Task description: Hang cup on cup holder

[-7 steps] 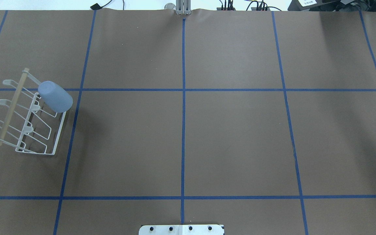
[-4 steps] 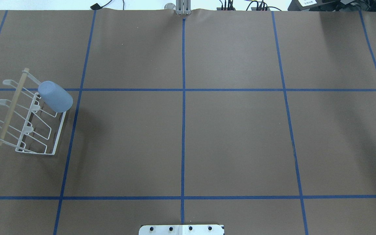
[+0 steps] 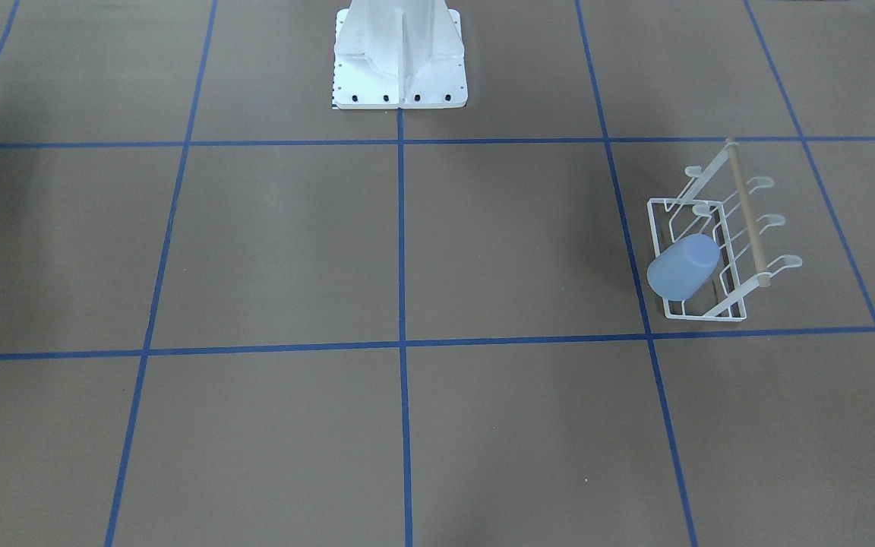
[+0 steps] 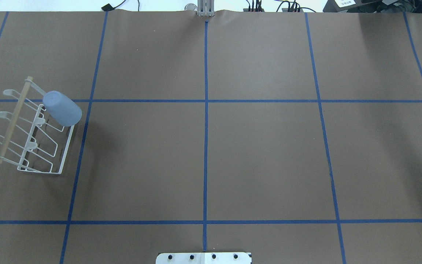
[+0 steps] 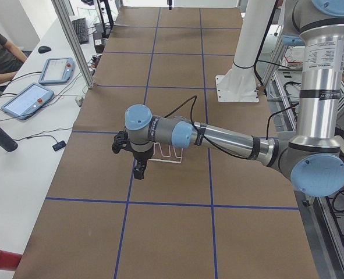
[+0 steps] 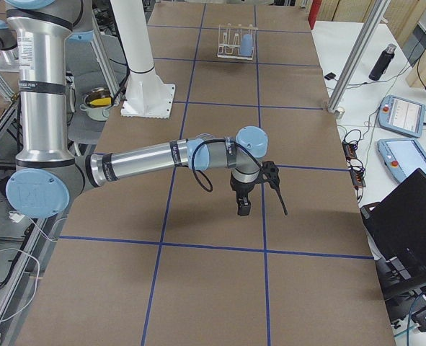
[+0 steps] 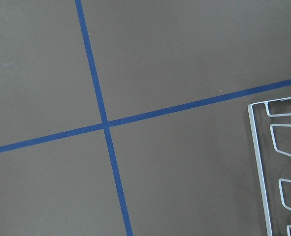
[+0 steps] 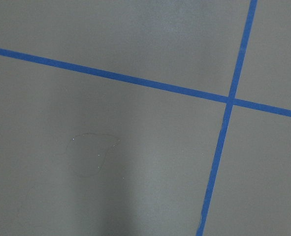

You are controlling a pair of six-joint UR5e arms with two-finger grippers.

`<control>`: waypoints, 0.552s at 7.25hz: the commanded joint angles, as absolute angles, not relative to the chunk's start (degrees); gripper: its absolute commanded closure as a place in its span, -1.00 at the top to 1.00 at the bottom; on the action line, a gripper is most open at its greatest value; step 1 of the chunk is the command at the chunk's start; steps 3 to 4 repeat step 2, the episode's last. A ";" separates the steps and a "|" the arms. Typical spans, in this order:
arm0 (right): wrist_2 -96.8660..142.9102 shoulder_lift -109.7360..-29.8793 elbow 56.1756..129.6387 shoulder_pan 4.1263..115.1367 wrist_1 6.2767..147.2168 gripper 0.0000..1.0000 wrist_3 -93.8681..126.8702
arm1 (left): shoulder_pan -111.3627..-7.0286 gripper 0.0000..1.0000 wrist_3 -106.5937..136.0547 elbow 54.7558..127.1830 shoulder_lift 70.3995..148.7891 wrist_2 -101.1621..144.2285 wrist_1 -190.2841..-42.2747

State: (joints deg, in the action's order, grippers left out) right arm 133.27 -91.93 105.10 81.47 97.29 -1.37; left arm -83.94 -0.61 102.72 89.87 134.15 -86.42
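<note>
— Where was the cup (image 4: 62, 109)?

— Far left in the overhead view, mouth-down over one of the pegs (image 4: 32, 145) of the cup holder (image 4: 67, 150), at the end of the rack farthest from the robot. Its long axis was tilted, with the closed base uppermost and leaning toward the wooden rod (image 4: 14, 119) and the rim toward the table's middle. I'd judge it hung.

— And the pincers?

— The left gripper (image 5: 138, 170) hung near the rack, and its wrist camera caught a corner of the wire base at the right edge. The right gripper (image 6: 242, 207) hung well apart, over the other half of the table. So the left arm was the nearer one, though I'd guess no grasp was left to make, only drawing clear without clipping the rack.

— Spread or pressed together?

— I cannot tell for either, since both showed only in the side views, small and dark. Nothing touched the cup.

— What was hidden?

— The peg inside the cup. From the left end, the arm also covered the cup, and the overhead view showed no arm at all, the front view only slivers of one at its right edge.
</note>
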 commanded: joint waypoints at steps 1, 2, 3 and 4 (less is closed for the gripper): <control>133.24 -92.20 105.12 81.47 97.29 1.00 -1.41 | -83.94 0.96 -0.62 102.65 89.56 134.30 -84.90; 133.24 -92.63 105.12 81.47 97.29 1.00 -1.41 | -83.94 0.96 -0.62 102.74 89.56 134.21 -84.99; 133.24 -92.63 105.12 81.47 97.29 1.00 -1.41 | -83.94 0.96 -0.62 102.74 89.56 134.21 -84.99; 133.24 -92.63 105.12 81.47 97.29 1.00 -1.41 | -83.94 0.96 -0.62 102.74 89.56 134.21 -84.99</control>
